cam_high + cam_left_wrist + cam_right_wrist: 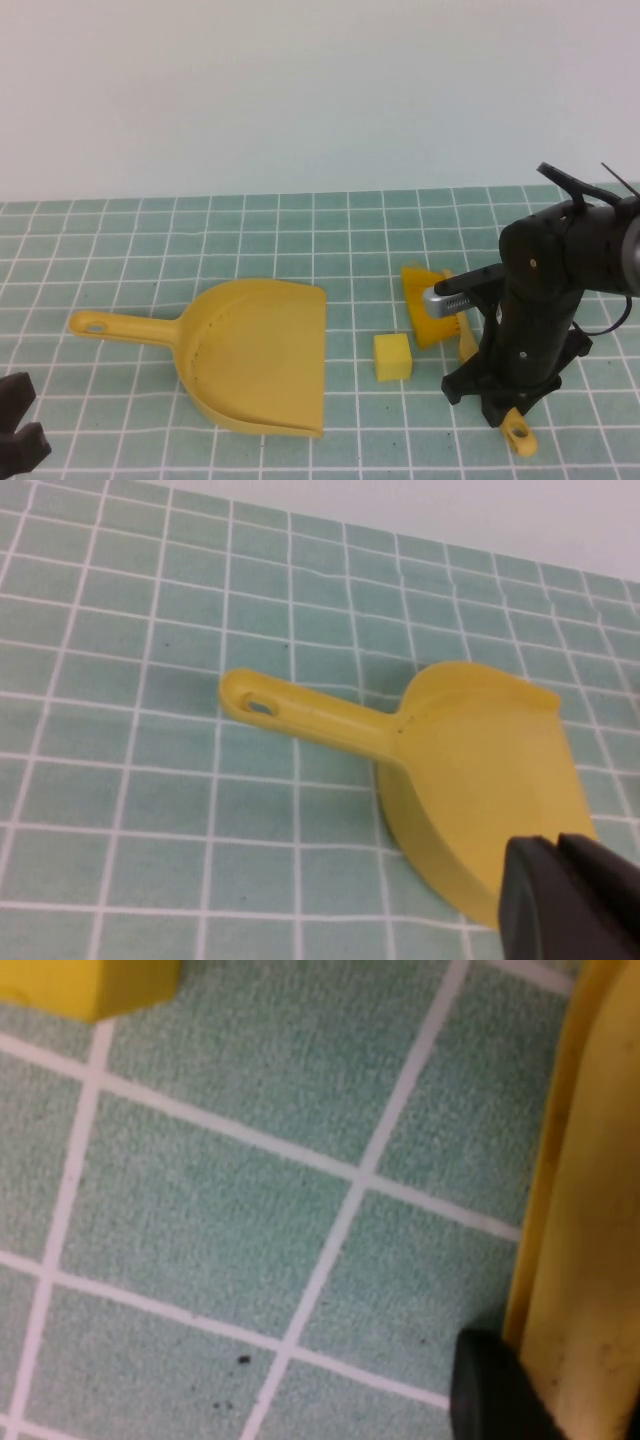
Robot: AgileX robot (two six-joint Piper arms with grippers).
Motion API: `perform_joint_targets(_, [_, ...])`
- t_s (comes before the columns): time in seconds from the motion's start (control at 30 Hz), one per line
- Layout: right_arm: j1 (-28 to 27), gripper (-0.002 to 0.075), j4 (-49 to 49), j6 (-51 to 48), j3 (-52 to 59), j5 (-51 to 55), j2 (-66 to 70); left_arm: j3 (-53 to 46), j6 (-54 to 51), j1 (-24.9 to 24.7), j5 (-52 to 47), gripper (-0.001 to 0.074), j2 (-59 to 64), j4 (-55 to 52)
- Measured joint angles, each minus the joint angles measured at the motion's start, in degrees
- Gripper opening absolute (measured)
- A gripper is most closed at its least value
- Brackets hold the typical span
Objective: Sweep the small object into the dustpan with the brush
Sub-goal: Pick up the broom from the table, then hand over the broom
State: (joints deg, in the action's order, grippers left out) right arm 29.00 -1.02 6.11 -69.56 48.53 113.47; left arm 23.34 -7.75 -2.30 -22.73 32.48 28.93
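Right gripper [492, 385] is down low near the right edge of the green tiled table [120, 260], fingers clamped on the yellow plastic brush [437, 318]. Its bristles sit just beside the small yellow cube [392, 356]. Flat yellow plastic dustpan [255, 352] lies mid-table, mouth facing the cube. Left gripper [18, 435] waits at the near-left corner; its fingers are shut on nothing.
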Motion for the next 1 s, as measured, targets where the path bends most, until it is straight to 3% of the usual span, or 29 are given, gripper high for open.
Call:
perform_joint_targets(0.23, [0.0, 0.0190, 0.0, 0.0, -2.3, 3.1, 0.1, 0.0, -0.8, 0.0, -0.8, 0.0038, 0.0, 16.2])
perform_joint_targets(0.33, [0.0, 0.0190, 0.0, -0.3, -5.2, 5.7, -0.8, 0.0, -1.6, 0.0, -3.9, 0.0137, 0.0, 27.3])
perform_joint_targets(0.47, [0.6, 0.0190, -1.0, -1.5, -9.5, 7.6, -5.0, 0.0, -9.3, 0.0, -10.2, 0.0346, 0.3, 46.1])
perform_joint_targets(0.53, [1.7, 0.0190, -2.5, -2.8, -11.5, 8.4, -8.3, 0.0, -13.3, 0.0, -13.6, 0.0414, 0.7, 53.9])
perform_joint_targets(0.67, [6.7, 0.0190, -5.6, -6.5, -14.8, 10.1, -14.5, 0.0, -18.3, 0.0, -18.4, 0.0423, 1.9, 63.7])
perform_joint_targets(1.0, [22.7, 0.0190, -8.2, -7.4, -22.6, 12.2, -18.3, 0.0, -22.2, 0.0, -18.1, 0.0424, 3.2, 65.7])
